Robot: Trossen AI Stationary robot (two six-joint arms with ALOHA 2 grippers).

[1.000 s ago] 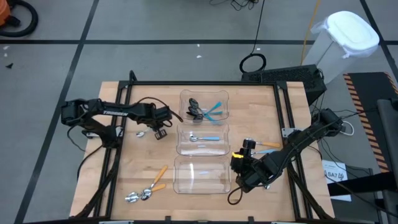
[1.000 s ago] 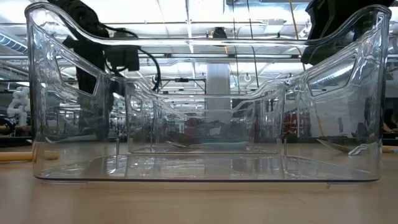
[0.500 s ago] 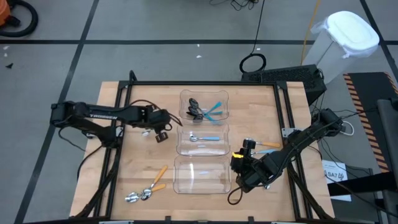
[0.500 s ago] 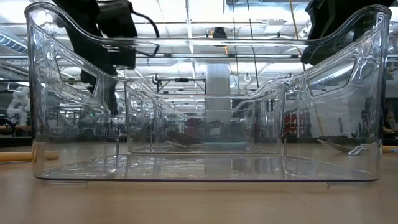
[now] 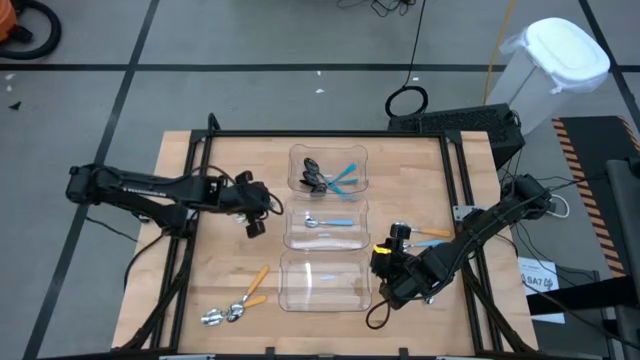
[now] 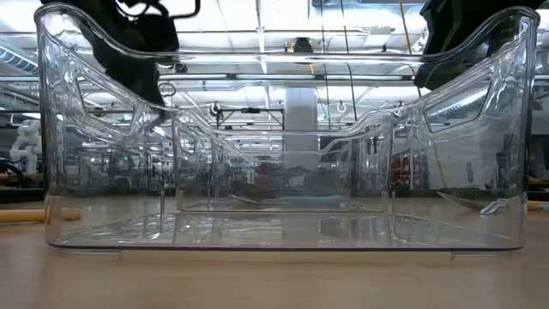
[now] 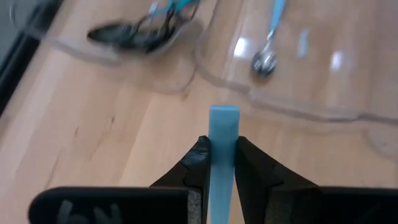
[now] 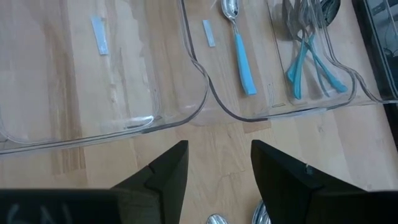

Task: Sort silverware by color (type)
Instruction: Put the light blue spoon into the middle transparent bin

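The worktop (image 5: 230,270) is carrying three clear bins (image 5: 322,280). The left pincer (image 7: 221,155) is pinching a light-blue spoon handle (image 7: 222,149) beside the middle bin. The right pincer (image 8: 217,165) is waiting wide apart, holding nothing.

I hold one light-blue handled spoon (image 7: 223,155) between my left fingers; only its flat handle shows, pointing up the middle of the left wrist frame. In the high view, several dark-bowled spoons (image 5: 316,177) with teal handles lie heaped in the uppermost bin at centre. Below them, a single silver spoon with a blue handle (image 5: 328,222) lies flat and sideways in the middle bin. Two orange-handled spoons (image 5: 243,297) rest on the wood at lower left, silver bowls close together. One orange-handled spoon and a light-blue-handled one lie right of centre, partly hidden by my right arm.
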